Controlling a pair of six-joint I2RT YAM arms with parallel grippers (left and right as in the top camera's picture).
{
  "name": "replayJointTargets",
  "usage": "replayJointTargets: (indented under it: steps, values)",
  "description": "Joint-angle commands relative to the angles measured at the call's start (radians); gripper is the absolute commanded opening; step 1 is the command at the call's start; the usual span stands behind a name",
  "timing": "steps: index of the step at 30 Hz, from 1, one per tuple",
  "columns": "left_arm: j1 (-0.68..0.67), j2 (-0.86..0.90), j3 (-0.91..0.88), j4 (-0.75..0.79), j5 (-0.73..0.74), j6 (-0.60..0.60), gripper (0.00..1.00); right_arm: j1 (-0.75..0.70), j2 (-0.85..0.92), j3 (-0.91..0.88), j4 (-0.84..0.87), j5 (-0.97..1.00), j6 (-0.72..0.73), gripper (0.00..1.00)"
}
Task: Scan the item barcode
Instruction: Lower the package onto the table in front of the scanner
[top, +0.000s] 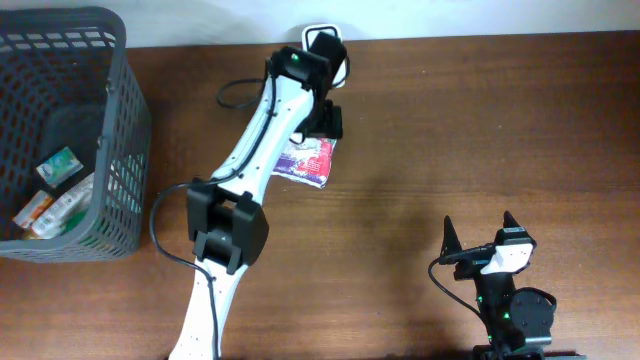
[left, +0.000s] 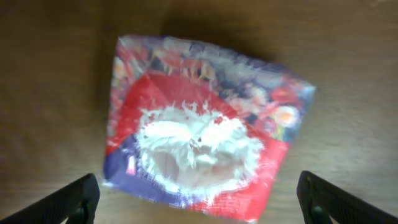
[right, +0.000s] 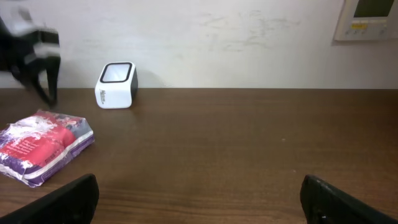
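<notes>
A basket (top: 128, 120) crowds the left edge. The packet (top: 312, 160) lies flat on the surface, left of centre, beneath the left tool (left: 199, 196), whose jaws stand wide, gripping nothing. Grasping seems the step in hand. Next, its barcode, unseen here, must face the scanner (top: 322, 35) at the far edge. The right tool (top: 478, 225) waits open, near right, with open room around.

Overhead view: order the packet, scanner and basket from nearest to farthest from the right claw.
1. packet, mid-table, nearest the right claw.
2. scanner, at the far edge beyond the packet.
3. basket, at the left end, farthest.
</notes>
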Motion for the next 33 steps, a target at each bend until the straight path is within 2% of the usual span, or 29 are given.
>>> replayJointTargets:
  steps: [1, 6, 9, 11, 14, 16, 18, 22, 23, 28, 33]
  values:
    - [0.003, -0.010, 0.222, -0.080, 0.000, 0.032, 0.99, 0.007, -0.006, -0.008, -0.003, 0.008, 0.003, 0.99]
    - [0.016, -0.010, 0.441, -0.206, -0.050, 0.032, 0.98, 0.007, -0.006, -0.008, -0.003, 0.008, 0.003, 0.99]
    - [0.018, -0.009, 0.444, -0.210, -0.058, 0.111, 0.95, 0.007, -0.006, -0.008, -0.003, 0.008, 0.003, 0.99]
    - [0.024, -0.004, 0.430, -0.211, -0.137, 0.119, 0.93, 0.007, -0.006, -0.008, -0.003, 0.008, 0.003, 0.99]
    - [0.054, -0.001, 0.390, -0.210, -0.190, 0.118, 0.83, 0.007, -0.006, -0.008, -0.003, 0.008, 0.003, 0.99]
    - [0.080, 0.003, 0.350, -0.211, -0.128, 0.119, 0.76, 0.007, -0.006, -0.008, -0.003, 0.008, 0.003, 0.99]
    - [0.115, 0.008, 0.283, -0.211, -0.032, 0.127, 0.74, 0.007, -0.006, -0.008, -0.003, 0.008, 0.003, 0.98]
    - [0.153, 0.023, 0.129, -0.211, 0.031, 0.134, 0.50, 0.007, -0.006, -0.008, -0.003, 0.008, 0.003, 0.99]
    - [0.157, 0.029, 0.090, -0.209, 0.030, 0.134, 0.47, 0.007, -0.006, -0.008, -0.003, 0.008, 0.003, 0.99]
    - [0.162, 0.045, -0.101, -0.133, 0.018, 0.134, 0.49, 0.007, -0.006, -0.008, -0.003, 0.008, 0.003, 0.99]
    - [0.161, 0.045, -0.177, -0.062, 0.021, 0.133, 0.49, 0.007, -0.006, -0.008, -0.003, 0.008, 0.003, 0.99]
